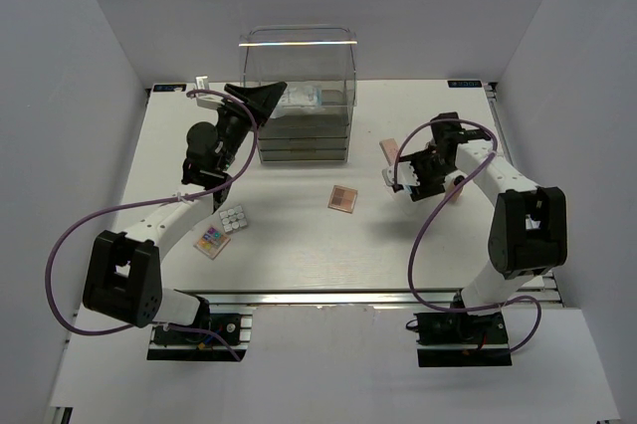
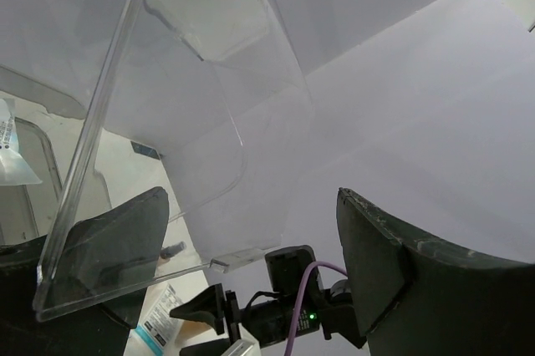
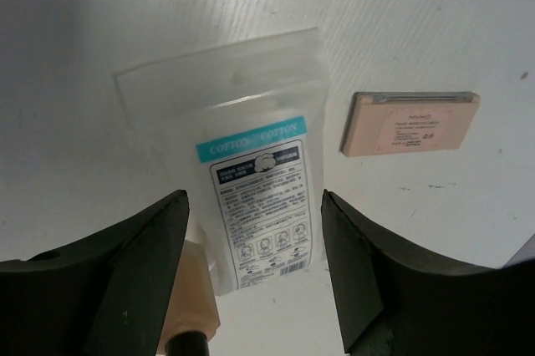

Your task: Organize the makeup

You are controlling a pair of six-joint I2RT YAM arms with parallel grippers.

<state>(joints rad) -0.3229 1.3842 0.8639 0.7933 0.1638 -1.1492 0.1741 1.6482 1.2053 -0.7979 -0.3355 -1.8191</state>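
My left pincer (image 2: pixel 251 199) stands wide open and holds nothing. Its dark, matte fingers (image 2: pixel 393 272) are raised at the upper left edge of the tall acrylic drawer box (image 1: pixel 299 110). The box's clear, glossy wall, rounded at the corners, crosses in front of one finger in my left wrist view.

My right pincer (image 3: pixel 253 199) hangs low over the right side of the white worktop (image 1: pixel 299 260), jaws apart above the packet (image 3: pixel 251 114). This is a flat pouch of clear, shiny plastic with a teal band and a white printed label. Both finger pads are still a little way above it. A tan bottle (image 3: pixel 191 289), smooth and round with a dark cap, lies at the packet's edge.

Just beside the packet but apart from it lies a flat peach palette (image 3: pixel 410 122), a matte rectangle with a small printed label.

Mid-worktop, on its own, sits a square tan palette (image 1: pixel 343 198). Toward the left front, near my left arm, the white palette (image 1: pixel 234 218) of round pans lies just beside the multicoloured palette (image 1: pixel 211 241).
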